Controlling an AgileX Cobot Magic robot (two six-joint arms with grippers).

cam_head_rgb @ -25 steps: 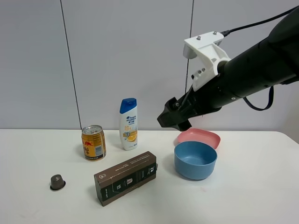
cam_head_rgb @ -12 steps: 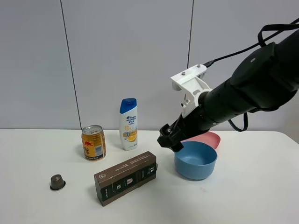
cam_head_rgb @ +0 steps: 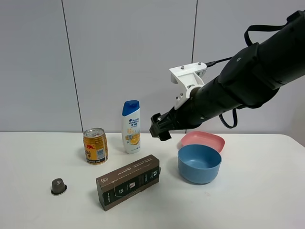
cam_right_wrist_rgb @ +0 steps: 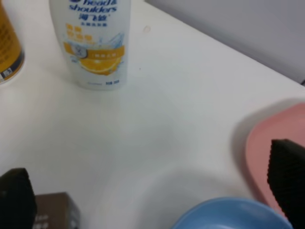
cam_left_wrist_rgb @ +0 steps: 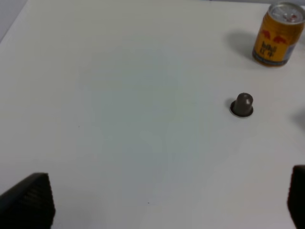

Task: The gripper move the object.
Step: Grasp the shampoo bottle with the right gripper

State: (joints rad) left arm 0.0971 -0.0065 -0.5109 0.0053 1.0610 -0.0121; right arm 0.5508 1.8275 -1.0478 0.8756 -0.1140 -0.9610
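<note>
The white shampoo bottle point(cam_head_rgb: 131, 127) with a blue cap and yellow-orange label stands upright at the back of the table. It also shows in the right wrist view point(cam_right_wrist_rgb: 93, 43). My right gripper point(cam_head_rgb: 158, 128) hangs in the air just right of the bottle, apart from it, at about its mid height. In the right wrist view the right gripper point(cam_right_wrist_rgb: 152, 191) is open and empty, with its fingertips point(cam_right_wrist_rgb: 16, 202) wide apart. My left gripper point(cam_left_wrist_rgb: 162, 210) is open and empty over bare table, and it is out of the high view.
A gold-and-red can point(cam_head_rgb: 95, 146) stands left of the bottle. A dark brown box point(cam_head_rgb: 128, 181) lies in front. A small brown capsule point(cam_head_rgb: 58, 186) sits front left. A blue bowl point(cam_head_rgb: 199, 163) and a pink plate point(cam_head_rgb: 202, 140) sit below the right arm.
My right arm has swung left, from above the bowls toward the bottle. It dipped low over the blue bowl half a second ago and now sits higher. The objects have not moved.
</note>
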